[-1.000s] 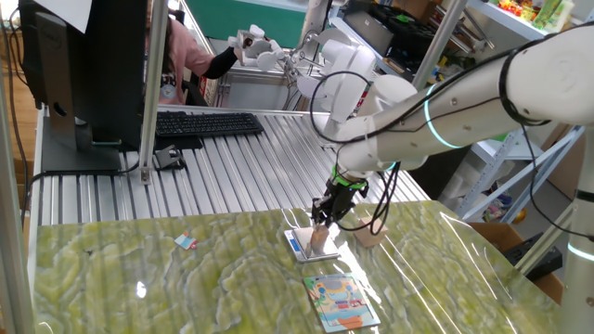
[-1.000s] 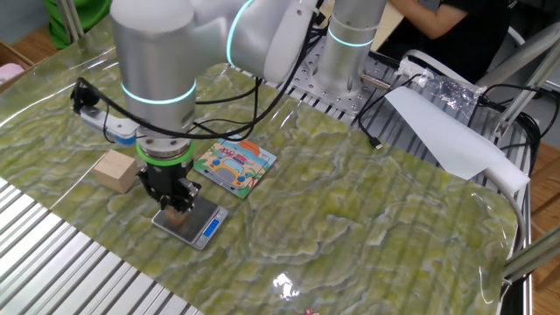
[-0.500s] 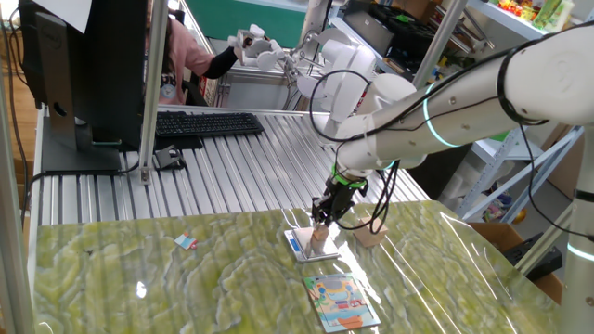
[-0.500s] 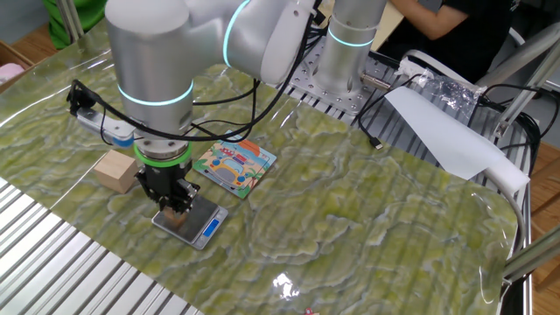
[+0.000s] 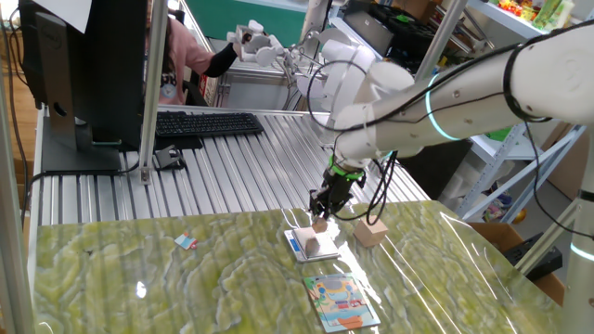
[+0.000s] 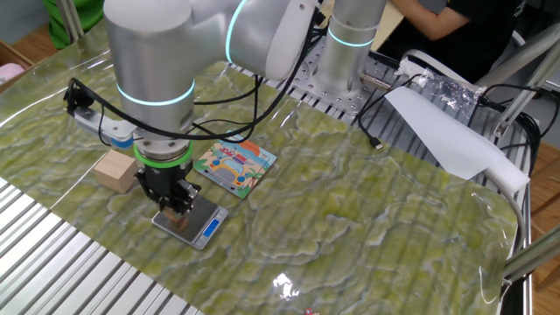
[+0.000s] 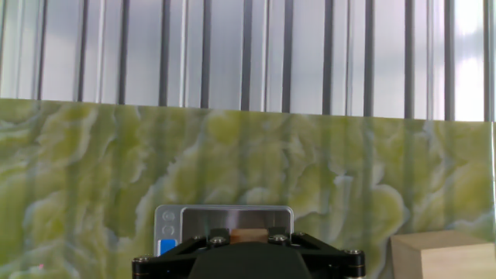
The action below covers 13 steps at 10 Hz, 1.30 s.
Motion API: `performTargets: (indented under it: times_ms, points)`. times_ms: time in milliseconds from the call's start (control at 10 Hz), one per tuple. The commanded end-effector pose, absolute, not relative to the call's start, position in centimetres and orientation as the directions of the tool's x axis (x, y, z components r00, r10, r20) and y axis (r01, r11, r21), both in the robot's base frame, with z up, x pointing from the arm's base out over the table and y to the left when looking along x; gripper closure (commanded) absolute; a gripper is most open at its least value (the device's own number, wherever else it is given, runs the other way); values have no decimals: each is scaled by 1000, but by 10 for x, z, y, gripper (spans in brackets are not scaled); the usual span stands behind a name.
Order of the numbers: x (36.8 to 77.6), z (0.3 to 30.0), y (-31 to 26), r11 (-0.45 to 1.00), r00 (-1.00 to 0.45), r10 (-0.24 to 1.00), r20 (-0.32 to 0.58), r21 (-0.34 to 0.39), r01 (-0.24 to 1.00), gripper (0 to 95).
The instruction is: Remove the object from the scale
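Note:
The scale [image 5: 311, 245] is a thin square pad with a silvery plate and a blue strip, lying on the green marbled table. It also shows in the other fixed view [image 6: 203, 229] and the hand view [image 7: 194, 220]. My gripper [image 5: 320, 215] hangs just above the plate, shut on the tiny tan-brown wooden cube [image 7: 249, 233], which sits between the fingers. In the other fixed view the gripper [image 6: 178, 212] stands close over the scale's plate, with the cube [image 6: 180, 220] at its tips. The plate under it looks bare.
A larger pale tan block [image 5: 370, 232] lies right of the scale, also in the other fixed view [image 6: 115, 169] and the hand view [image 7: 442, 254]. A colourful card [image 5: 342, 301] lies nearer the front. A small blue-pink scrap [image 5: 187, 242] lies left. The ribbed metal surface holds a keyboard [image 5: 206, 123].
In the one fixed view the arm has risen and the gripper has lifted off the plate with the cube. The other fixed view shows almost no shift.

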<state>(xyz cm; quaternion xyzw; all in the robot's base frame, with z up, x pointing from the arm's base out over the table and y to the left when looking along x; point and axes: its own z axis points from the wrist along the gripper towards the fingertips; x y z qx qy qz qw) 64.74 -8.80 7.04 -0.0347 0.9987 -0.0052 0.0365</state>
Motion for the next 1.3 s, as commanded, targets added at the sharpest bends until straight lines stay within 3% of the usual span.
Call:
performTargets:
  times_ms: [100, 300, 500, 1000, 1300]
  points:
    - [647, 85, -80, 998, -996, -58, -67, -18, -57, 950]
    - [638, 115, -57, 999, -998, -38, -54, -16, -37, 950]
    - [616, 125, -37, 1000, -998, -6, -56, -12, -6, 950]
    - [538, 118, 7, 997, -995, 77, -60, -5, 78, 950]
    - [514, 111, 26, 995, -993, 100, -61, 2, 100, 950]
